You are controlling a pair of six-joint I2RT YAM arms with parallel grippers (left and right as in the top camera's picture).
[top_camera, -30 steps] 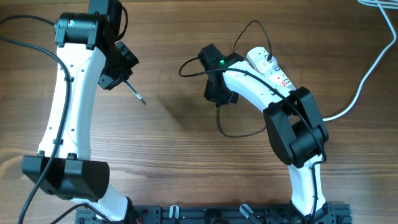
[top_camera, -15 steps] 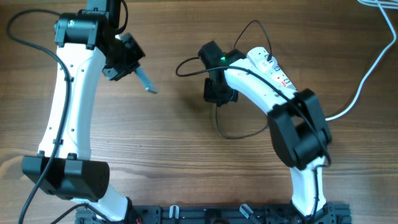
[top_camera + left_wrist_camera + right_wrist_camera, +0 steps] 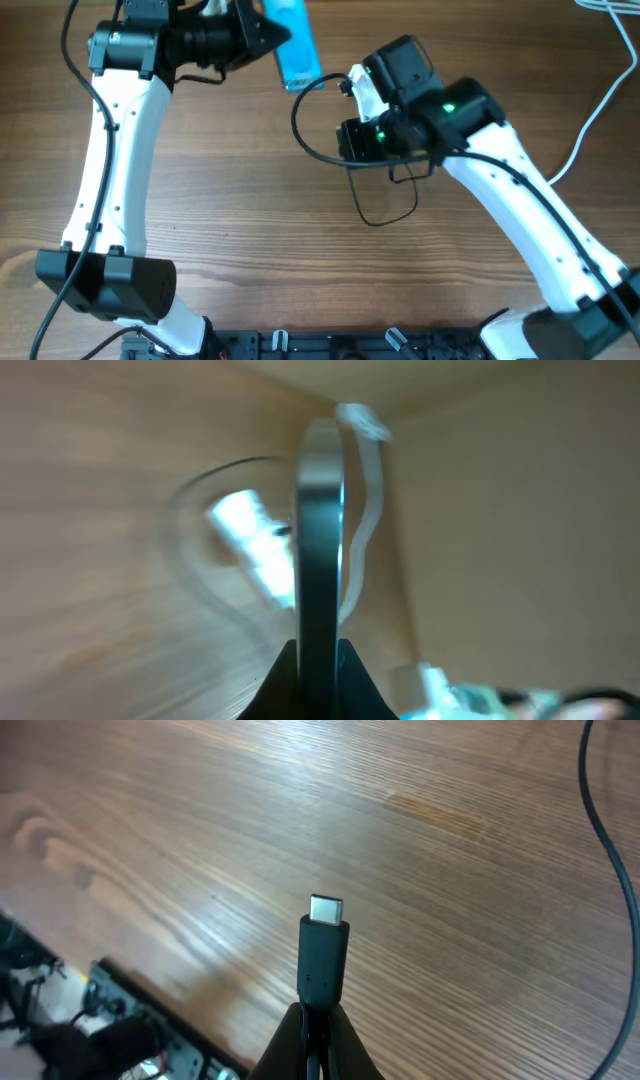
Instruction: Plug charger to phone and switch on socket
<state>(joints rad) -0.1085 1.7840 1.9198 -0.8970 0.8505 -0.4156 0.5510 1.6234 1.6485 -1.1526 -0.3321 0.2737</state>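
Observation:
My left gripper (image 3: 262, 35) is shut on the phone (image 3: 297, 45) and holds it up at the back of the table, teal screen facing the overhead camera. In the left wrist view the phone (image 3: 320, 550) shows edge-on and blurred between the jaws (image 3: 320, 665). My right gripper (image 3: 350, 140) is shut on the charger's black connector (image 3: 324, 955), whose metal tip points away from the fingers (image 3: 320, 1035) above the bare wood. The thin black charger cable (image 3: 375, 218) loops below the right wrist. The socket is hidden under the right arm.
The thick white cord (image 3: 600, 90) runs along the right side of the wooden table (image 3: 250, 230). The arm bases and a black rail (image 3: 330, 345) line the front edge. A stretch of black cable (image 3: 605, 840) crosses the right wrist view's right side.
The left arm has raised and turned the phone, so its teal screen now faces up, and moved it right. The right arm has lifted and swung over the socket with the connector.

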